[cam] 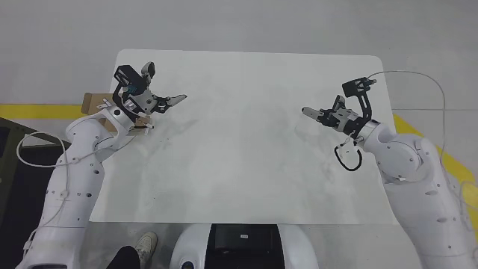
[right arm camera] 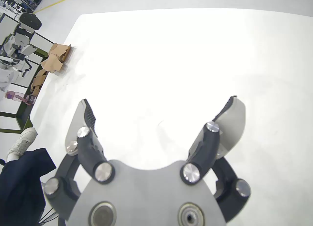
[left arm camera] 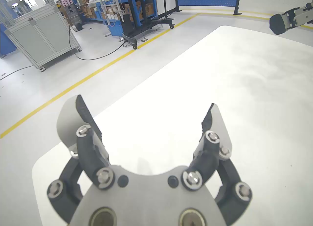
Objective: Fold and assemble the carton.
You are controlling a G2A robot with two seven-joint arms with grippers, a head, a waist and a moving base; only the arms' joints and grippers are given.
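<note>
At the left edge of the table (cam: 246, 157), found the carton (right arm camera: 58, 52) as flat brown cardboard beside the left arm (cam: 82, 146); could not tell whether on the top or just off it. Saw left gripper (left arm camera: 145, 112) and right gripper (right arm camera: 159, 104) spread wide, both empty, well apart. Judged fetching the step in hand: needed a pinch on one flap edge, then a flat slide to mid-table before any creasing.

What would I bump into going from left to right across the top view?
cardboard carton → left gripper, open → bare middle of the table → right gripper, open
</note>
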